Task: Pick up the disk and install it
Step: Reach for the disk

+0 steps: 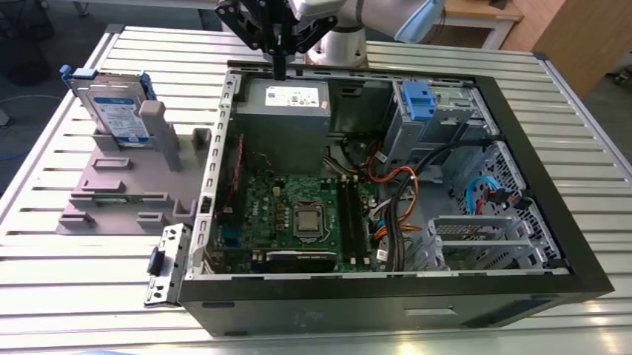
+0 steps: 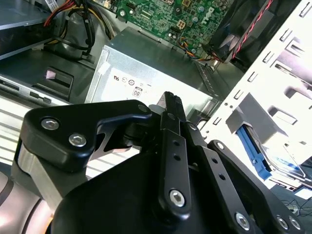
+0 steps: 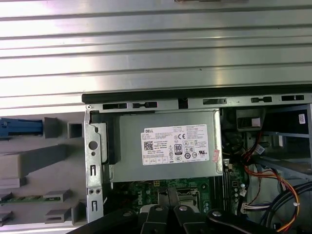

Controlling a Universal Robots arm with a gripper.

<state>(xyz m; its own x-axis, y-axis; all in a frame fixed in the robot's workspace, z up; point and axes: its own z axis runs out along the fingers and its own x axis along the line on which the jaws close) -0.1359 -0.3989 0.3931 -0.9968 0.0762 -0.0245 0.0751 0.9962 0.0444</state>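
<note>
The disk [image 1: 111, 111] stands upright in a grey plastic stand [image 1: 118, 188] on the exterior view's left, outside the computer case; it is silver, with a white-and-blue label and a blue bracket. In the first wrist view its blue bracket edge [image 3: 19, 127] shows, and in the second wrist view part of the disk [image 2: 285, 168] shows beyond the case wall. My gripper [image 1: 280, 72] hangs over the far rim of the case, above the grey power-supply box [image 1: 286, 111], well apart from the disk. The fingers [image 2: 173, 105] are shut with nothing between them.
The open computer case [image 1: 553, 222] lies on a slatted metal table [image 1: 89, 296]. Inside are the motherboard [image 1: 296, 214], bundled cables [image 1: 395, 192] and a metal drive cage with a blue clip [image 1: 419, 100] at the far right. The power-supply box [image 3: 168, 146] sits directly under the gripper.
</note>
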